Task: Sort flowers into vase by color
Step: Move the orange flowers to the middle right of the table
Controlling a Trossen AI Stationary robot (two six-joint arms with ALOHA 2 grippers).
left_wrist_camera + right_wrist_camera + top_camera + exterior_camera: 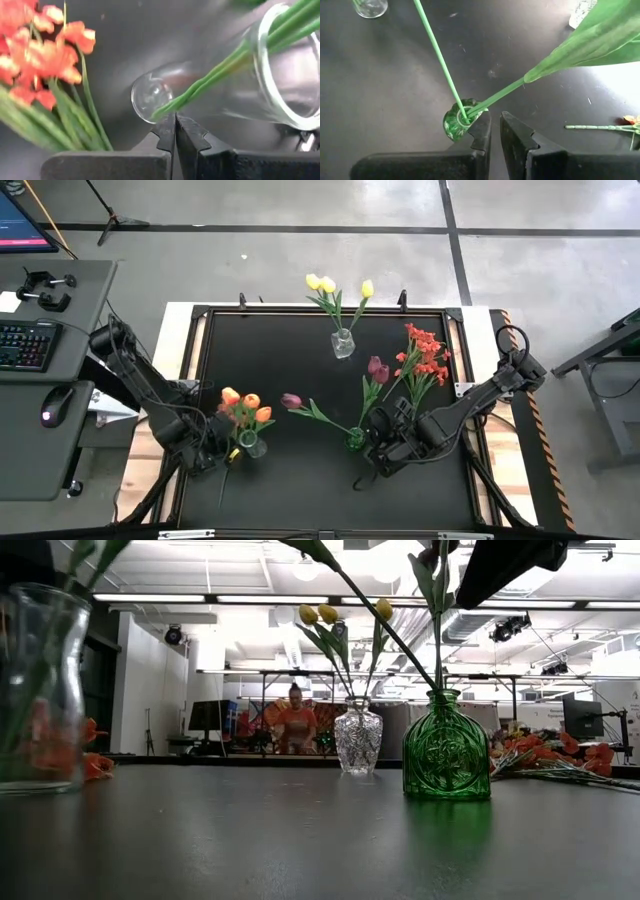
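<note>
Orange tulips [247, 407] stand in a clear glass vase [248, 443] at the table's near left. My left gripper [175, 121] is shut and hangs just over that vase [280, 70], whose green stems [210, 82] show through the glass. Three maroon tulips [378, 368] stand in a green glass vase [457, 122]. My right gripper [495, 122] hovers beside it on the right, fingers a narrow gap apart, all stems [492, 97] outside the gap. Yellow tulips [328, 284] stand in a cut-glass vase [358, 740]. A red bunch [425, 358] lies on the table.
A loose stem [597, 128] lies on the black table near my right gripper, and another stem [224, 480] lies near the left one. Blurred orange blooms [40, 55] fill one side of the left wrist view. A person [297, 725] stands in the room beyond the far edge.
</note>
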